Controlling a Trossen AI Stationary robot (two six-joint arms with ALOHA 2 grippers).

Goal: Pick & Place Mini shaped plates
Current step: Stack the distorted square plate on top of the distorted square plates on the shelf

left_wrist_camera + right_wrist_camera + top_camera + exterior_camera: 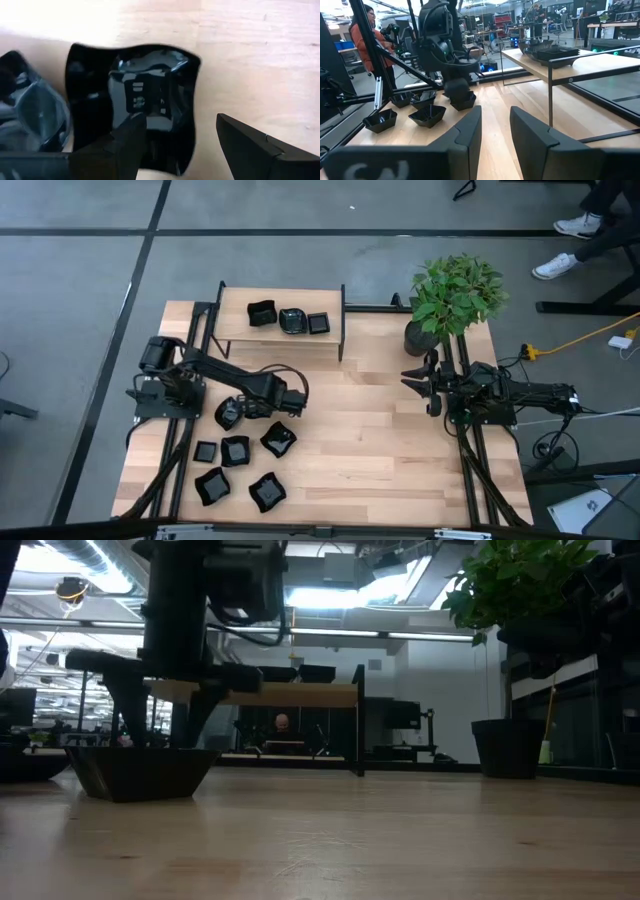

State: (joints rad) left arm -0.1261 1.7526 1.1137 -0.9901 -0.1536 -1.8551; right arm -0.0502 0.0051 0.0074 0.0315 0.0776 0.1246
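Mini shaped plates are partly moved: three [290, 319] sit on the raised shelf [232, 330] at the far side of the counter [380, 450], while six or so remain in a loose cluster on the near-left part of it. The left gripper [297, 402] hovers low over that cluster with its fingers spread wide and nothing between them; in its wrist view a wavy-edged plate [150, 100] lies directly under the gap, one finger [125, 145] over its rim, so the grasp looks about to be made, not yet done. Just beside it lie another plate [229, 414] and the remaining ones [236, 451], close enough to be nudged. Well apart, the right gripper [417, 382] waits near the potted plant [455, 298], its fingers partly apart and empty.
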